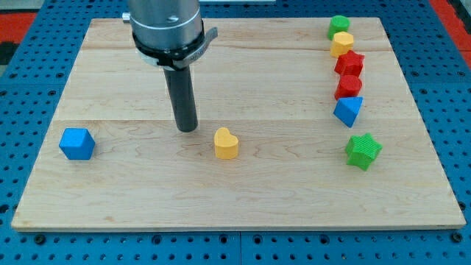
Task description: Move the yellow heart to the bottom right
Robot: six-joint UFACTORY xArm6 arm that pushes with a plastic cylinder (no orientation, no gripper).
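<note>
The yellow heart (227, 143) sits near the middle of the bench (243, 195), a little below centre, upright with its lobes toward the view's top. It looks like a small moulded plastic block, matte, with rounded edges. My tip (188, 129) is down on the wood just to the heart's upper left, close but apart from it. There is no end effector with jaws here, only the straight dark rod under a grey metal cylinder, so nothing opens, closes or clamps.

I judge this to be the approach step: the tip is set behind the heart on the side away from the goal, and the push has not yet begun. The next move calls for meeting the heart's upper-left flank and driving it toward the view's bottom right, steering below the green star (363, 151) so it is not knocked.

Further out, a blue cube (77, 143) rests near the left edge. Along the right side a column runs downward: a green block (339, 24), a yellow block (341, 44), two red blocks (349, 74) and a blue triangle (348, 111). The bench is pale planked wood with fine grain, on a blue perforated base
</note>
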